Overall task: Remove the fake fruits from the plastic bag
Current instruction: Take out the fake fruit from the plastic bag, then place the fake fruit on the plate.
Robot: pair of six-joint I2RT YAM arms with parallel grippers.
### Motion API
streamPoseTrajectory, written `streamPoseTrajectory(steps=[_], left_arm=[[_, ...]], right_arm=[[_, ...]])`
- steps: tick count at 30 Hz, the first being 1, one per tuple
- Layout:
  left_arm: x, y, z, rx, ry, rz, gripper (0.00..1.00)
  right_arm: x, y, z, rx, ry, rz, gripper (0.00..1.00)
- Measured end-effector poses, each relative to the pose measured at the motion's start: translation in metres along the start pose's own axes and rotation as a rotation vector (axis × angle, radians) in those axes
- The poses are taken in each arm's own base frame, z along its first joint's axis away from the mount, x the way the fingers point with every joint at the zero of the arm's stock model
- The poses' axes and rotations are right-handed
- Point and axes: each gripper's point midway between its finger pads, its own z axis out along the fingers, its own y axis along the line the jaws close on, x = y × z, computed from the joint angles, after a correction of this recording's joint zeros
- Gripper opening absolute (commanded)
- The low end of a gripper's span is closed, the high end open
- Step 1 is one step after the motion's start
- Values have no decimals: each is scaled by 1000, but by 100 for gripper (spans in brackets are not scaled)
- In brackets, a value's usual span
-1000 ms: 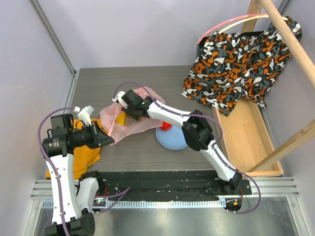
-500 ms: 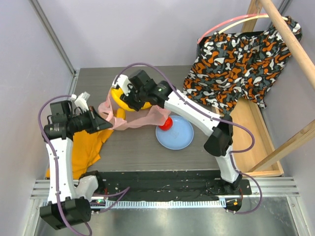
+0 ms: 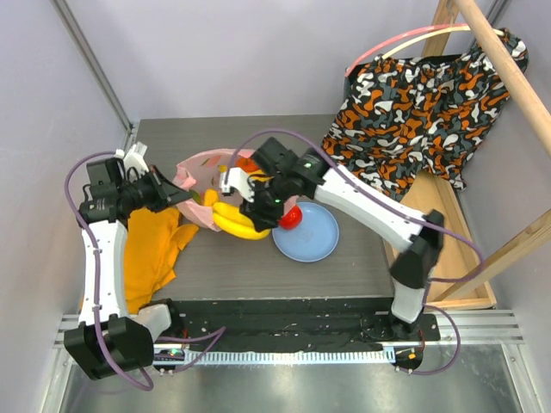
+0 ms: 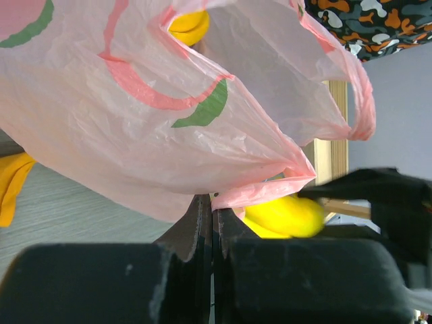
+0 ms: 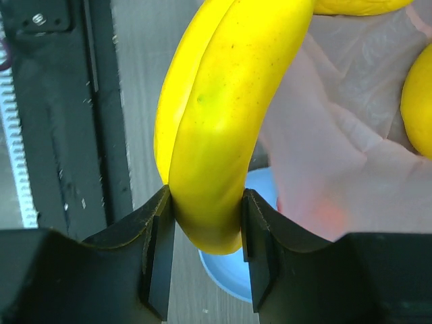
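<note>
Right gripper [image 5: 206, 206] tight around banana bunch [image 5: 223, 88]

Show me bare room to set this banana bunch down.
On the plate, the right half is bare; the red fruit sits at its far-left rim. On the table, one bare strip runs between plate and black base rail, another between plastic bag and back wall. Crowded left of the plate: bag, banana bunch, orange cloth.
</note>
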Motion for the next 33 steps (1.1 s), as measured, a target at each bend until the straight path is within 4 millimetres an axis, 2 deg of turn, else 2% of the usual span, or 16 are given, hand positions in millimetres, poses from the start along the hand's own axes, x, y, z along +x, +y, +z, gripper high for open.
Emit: streamPoseTrajectory(steps=[2,6,8,10,12,15,18,20,22,26,29,33], left_arm=[[-2,2,2,-5,-4,-10,0],[-5,1,2,-6,-15,-15,0],[-6,2,3,-11,-20,-17,0],[-7,3,3,-14,-23,-17,0],[-7,3,3,-17,-25,-17,0],[-8,3,3,-19,-26,-17,0],[-8,4,2,-22,-28,-15,0],[-8,3,2,-23,-31,-13,0],[-8,2,1,-23,-34,-9,0],[-7,1,-2,-26,-42,-1,0],[-8,-1,-5,-25,-53,7,0],[-8,-3,-9,-26,-70,17,0]], right_arm=[[4,12,-22,-3,-34,-41,9],[8,38,-80,45,-126,-141,5],[23,50,-102,74,-142,-188,4],[48,61,-108,80,-115,-208,4],[79,67,-99,75,-62,-204,4],[128,69,-72,60,65,-170,2],[171,60,-46,79,197,-136,1],[191,50,-36,100,274,-107,1],[196,36,-30,138,294,-58,1],[193,14,-23,214,270,9,1],[187,5,-21,250,242,22,2],[182,-3,-8,266,222,51,2]])
